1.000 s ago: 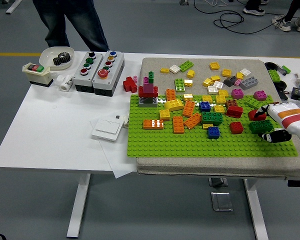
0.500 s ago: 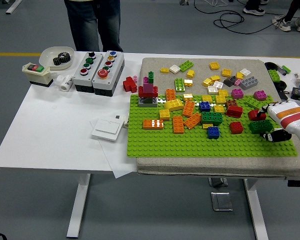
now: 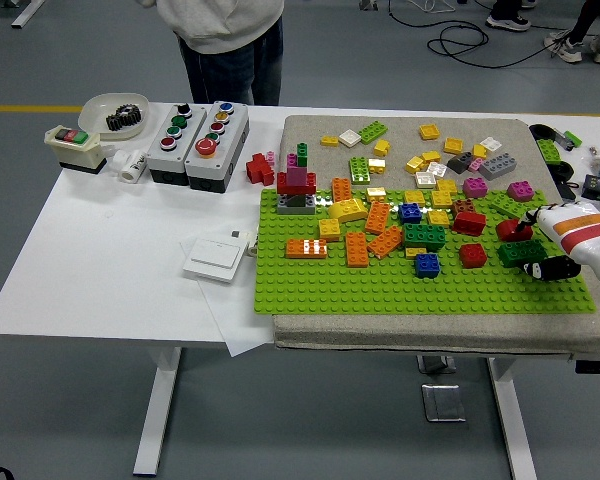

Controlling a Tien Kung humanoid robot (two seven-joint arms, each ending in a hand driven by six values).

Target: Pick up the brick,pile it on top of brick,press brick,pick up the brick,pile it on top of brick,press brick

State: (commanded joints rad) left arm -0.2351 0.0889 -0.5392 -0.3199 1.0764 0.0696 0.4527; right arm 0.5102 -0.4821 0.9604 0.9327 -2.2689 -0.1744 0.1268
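right hand (image 3: 550, 248), white with an orange band, at right edge of frame, fingers curled around a dark green brick (image 3: 521, 252) with a 2-row stud top, resting on the light green baseplate (image 3: 380, 290). red brick (image 3: 512, 229) touching just above. no legible writing. person (image 3: 228, 40) at upper left.

Right hand (image 3: 552, 247) mostly inside the right edge, grip unclear.
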